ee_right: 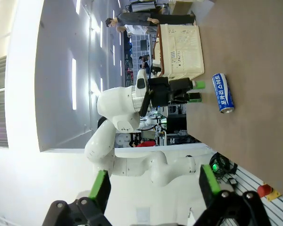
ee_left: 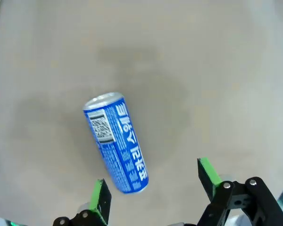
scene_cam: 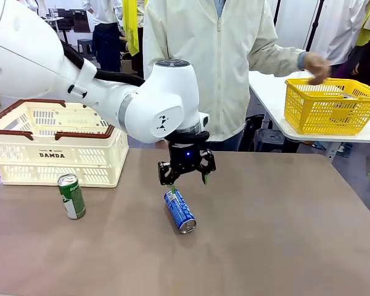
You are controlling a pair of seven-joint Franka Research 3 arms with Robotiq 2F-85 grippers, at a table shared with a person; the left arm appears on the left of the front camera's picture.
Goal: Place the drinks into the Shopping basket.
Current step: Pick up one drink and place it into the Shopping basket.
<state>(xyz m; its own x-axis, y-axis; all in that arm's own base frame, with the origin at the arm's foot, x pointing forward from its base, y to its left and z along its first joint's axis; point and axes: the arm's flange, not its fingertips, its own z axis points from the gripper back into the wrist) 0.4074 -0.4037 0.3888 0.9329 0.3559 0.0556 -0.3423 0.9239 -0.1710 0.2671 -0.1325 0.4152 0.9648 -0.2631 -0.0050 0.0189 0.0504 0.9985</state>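
In the front view we see the left gripper [scene_cam: 188, 180] open at centre just above a lying blue can [scene_cam: 179, 210], with the green can [scene_cam: 71, 196] and basket [scene_cam: 55, 154] at left; in the left wrist view the blue can [ee_left: 115, 141] lies mid-frame above its spread jaws; in the right wrist view the right gripper [ee_right: 153, 181] is open and empty at the bottom.

The left arm [scene_cam: 49, 68] is stretched in from the left across the middle, its wrist bent so that the left pincer [scene_cam: 187, 179] is pointed straight down (a small blue light is lit on its body). Its green-padded fingers [ee_left: 102, 200] are spread wide, with nothing clasped between them. The right pincer [ee_right: 154, 181] is likewise spread open and empty.
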